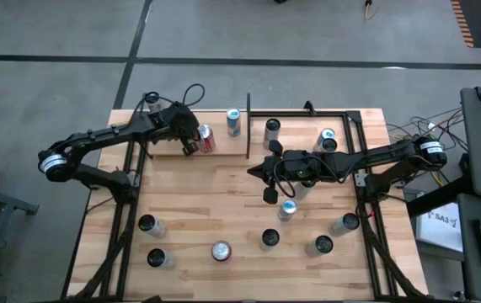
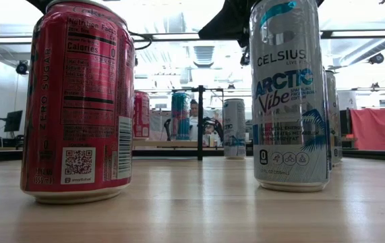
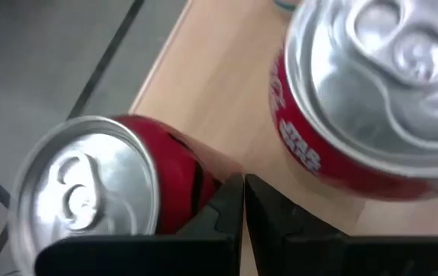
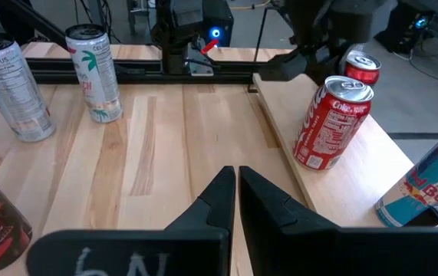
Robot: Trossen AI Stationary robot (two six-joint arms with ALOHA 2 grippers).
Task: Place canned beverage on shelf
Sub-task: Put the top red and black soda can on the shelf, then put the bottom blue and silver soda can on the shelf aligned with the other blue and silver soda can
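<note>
Red can on shelf, left end effector closed beside

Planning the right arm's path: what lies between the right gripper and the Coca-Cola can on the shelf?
Bare wood only: in the right wrist view, tabletop, then the shelf edge, separate the shut right gripper from the Coca-Cola can.

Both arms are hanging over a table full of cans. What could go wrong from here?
The left gripper, shut and empty, hovers right beside the red can on the shelf; a sideways move could topple it. A second red can sits near the shelf's outer edge and might fall off. The right gripper, also shut, could clip the blue-topped can nearby.
</note>
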